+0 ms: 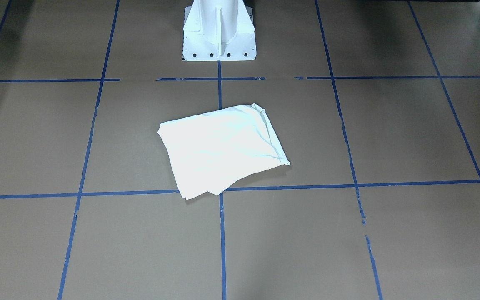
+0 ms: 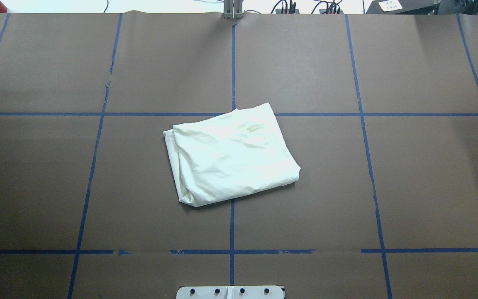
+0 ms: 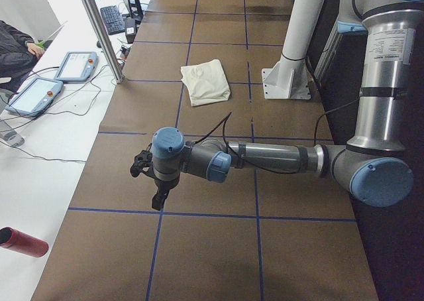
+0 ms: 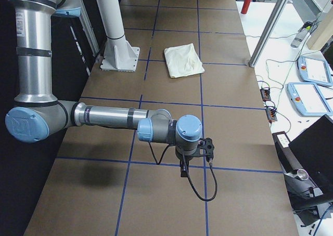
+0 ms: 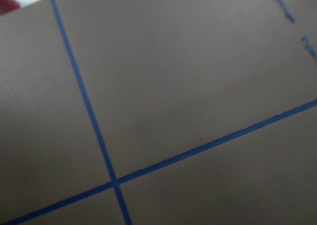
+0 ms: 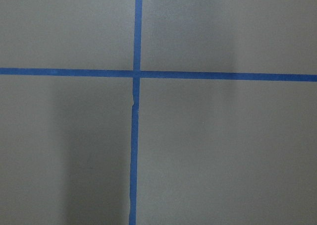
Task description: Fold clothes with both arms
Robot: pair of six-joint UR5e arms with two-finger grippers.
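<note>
shirt: folded cream T-shirt (image 2: 232, 155), centre of overhead frame, plain side up, long axis skewed | left gripper (image 3: 158, 185): well apart from it, opening cannot be told | right gripper (image 4: 183, 168): same | neither clearly nearer

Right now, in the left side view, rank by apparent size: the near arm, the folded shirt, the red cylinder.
1. near arm
2. folded shirt
3. red cylinder
The cylinder lies nearer the camera than the shirt, so real sizes are unsure.
</note>
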